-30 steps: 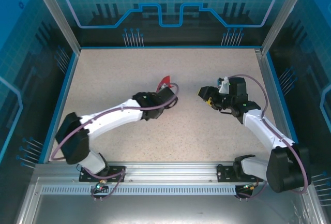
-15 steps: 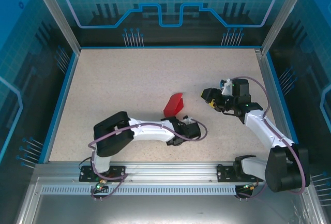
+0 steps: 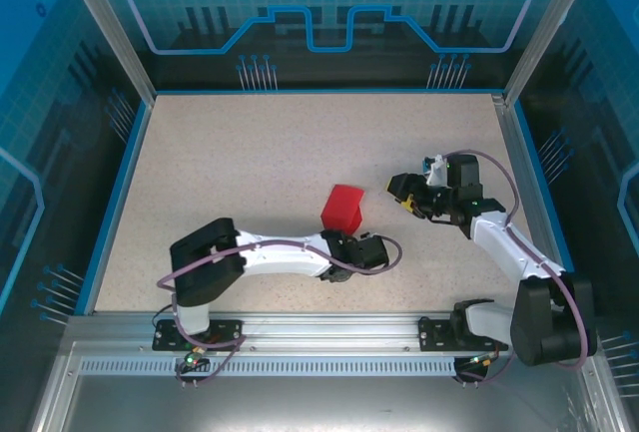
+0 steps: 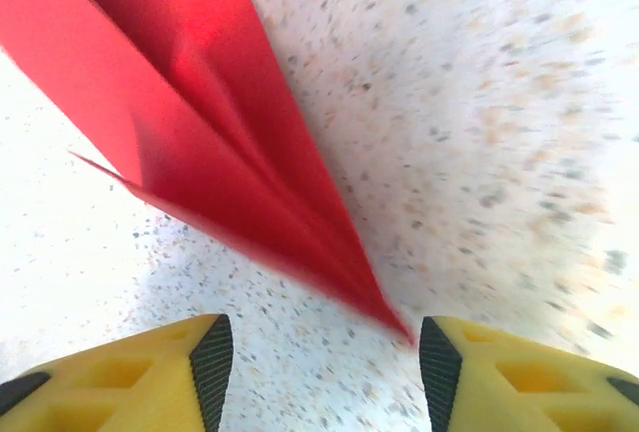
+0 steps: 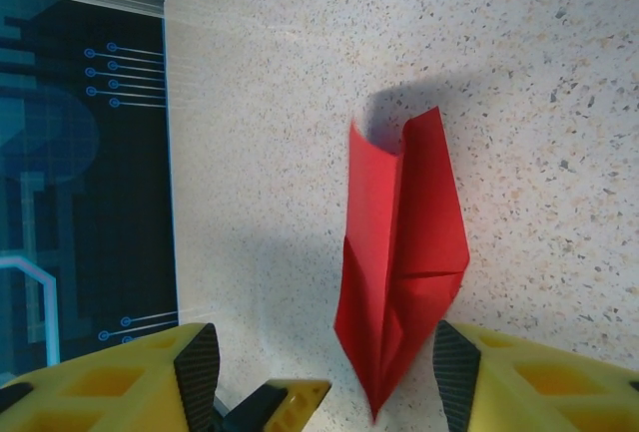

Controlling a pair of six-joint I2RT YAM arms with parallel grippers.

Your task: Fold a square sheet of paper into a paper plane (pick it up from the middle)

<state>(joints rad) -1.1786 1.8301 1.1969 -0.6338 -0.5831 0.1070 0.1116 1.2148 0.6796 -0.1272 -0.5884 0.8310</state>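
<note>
well, both arms bend inward toward the paper plane [image 5: 404, 252], left pincer [image 4: 324, 347] and right pincer [image 5: 324, 372] spread.

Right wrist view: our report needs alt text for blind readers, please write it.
A folded red paper plane rests on the speckled table, its nose pointing down between the open yellow jaws at the bottom edge. A dark blue-lit wall runs along the left.

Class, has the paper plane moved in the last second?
Yes. The paper plane has moved away from the table's back rim, towards the near edge and slightly right.
</note>
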